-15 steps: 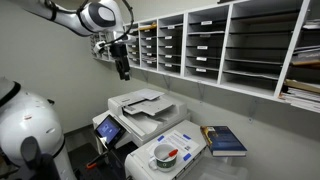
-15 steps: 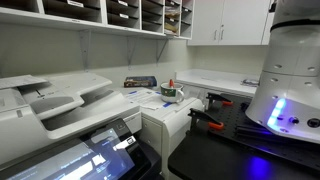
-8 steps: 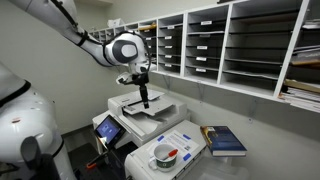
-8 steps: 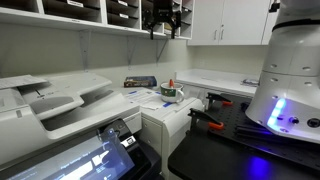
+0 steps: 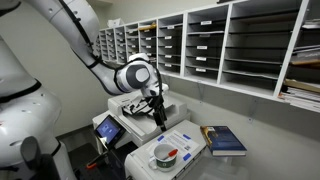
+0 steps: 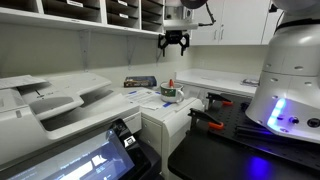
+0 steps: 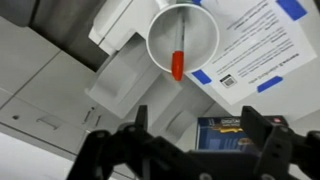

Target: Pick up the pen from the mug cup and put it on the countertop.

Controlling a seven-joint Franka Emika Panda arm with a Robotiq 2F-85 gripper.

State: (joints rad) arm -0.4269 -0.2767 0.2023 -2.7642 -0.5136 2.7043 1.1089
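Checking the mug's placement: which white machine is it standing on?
The white mug stands on the smaller machine topped by the blue-taped sheet, not the larger copier.

**Office copy and mail room**

Far wall lined with pigeonhole sorter shelves (image 5: 225, 45), papers stacked in many slots. Big white multifunction copier (image 5: 140, 103) on the left, with a paper tray on top. Its lit touch panel (image 6: 105, 150) sits near the camera. Blue-taped instruction sheet (image 7: 250, 45) lies on a white machine top, with a book (image 5: 225, 140) just right of it. White wall cabinets (image 6: 225, 20) hang above a white countertop (image 6: 215, 155).
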